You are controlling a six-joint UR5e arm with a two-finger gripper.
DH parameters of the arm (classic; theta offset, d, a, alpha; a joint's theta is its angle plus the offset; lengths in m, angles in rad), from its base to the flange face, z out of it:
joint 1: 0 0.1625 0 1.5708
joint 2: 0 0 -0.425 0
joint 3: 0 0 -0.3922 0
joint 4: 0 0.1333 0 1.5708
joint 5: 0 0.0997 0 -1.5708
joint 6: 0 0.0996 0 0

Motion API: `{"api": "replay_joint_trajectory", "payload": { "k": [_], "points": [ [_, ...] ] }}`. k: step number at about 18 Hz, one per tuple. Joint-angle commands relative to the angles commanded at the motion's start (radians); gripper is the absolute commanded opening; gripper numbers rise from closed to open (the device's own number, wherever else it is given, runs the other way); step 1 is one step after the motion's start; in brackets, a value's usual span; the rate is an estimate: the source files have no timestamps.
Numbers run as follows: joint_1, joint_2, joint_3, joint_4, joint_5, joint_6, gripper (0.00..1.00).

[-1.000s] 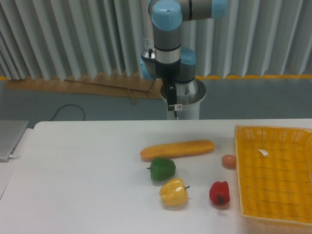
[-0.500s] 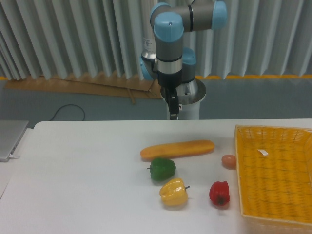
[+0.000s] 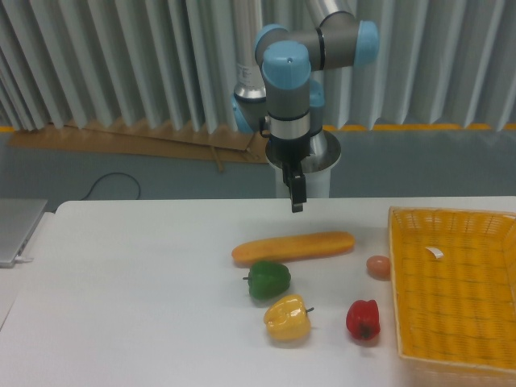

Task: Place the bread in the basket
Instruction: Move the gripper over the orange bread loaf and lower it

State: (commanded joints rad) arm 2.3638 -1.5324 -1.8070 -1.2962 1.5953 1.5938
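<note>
**Arm bent over, gripper pointing straight down**

The grey UR5e arm with light-blue joint caps rises from its white pedestal base and folds at an elbow near the top of the view. Its wrist hangs vertical, carrying the slim black two-finger gripper tip-down. The jaws appear edge-on as one narrow dark strip; whether they are parted cannot be told.

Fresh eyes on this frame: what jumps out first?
The big yellow-orange basket at the table's right edge, and the long golden bread lying mid-table. The end effector hangs well above and behind the bread; green, yellow and red peppers sit in front.
</note>
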Motion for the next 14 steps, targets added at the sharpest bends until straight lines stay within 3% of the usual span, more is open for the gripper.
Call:
{"api": "replay_joint_trajectory", "payload": {
  "k": [3, 8, 14],
  "points": [
    [0.000, -0.023, -0.011, 0.017, 0.000, 0.003, 1.00],
    [0.000, -0.020, -0.070, 0.123, 0.009, 0.005, 1.00],
    [0.002, -0.049, -0.072, 0.141, 0.046, 0.006, 1.00]
  ]
}}
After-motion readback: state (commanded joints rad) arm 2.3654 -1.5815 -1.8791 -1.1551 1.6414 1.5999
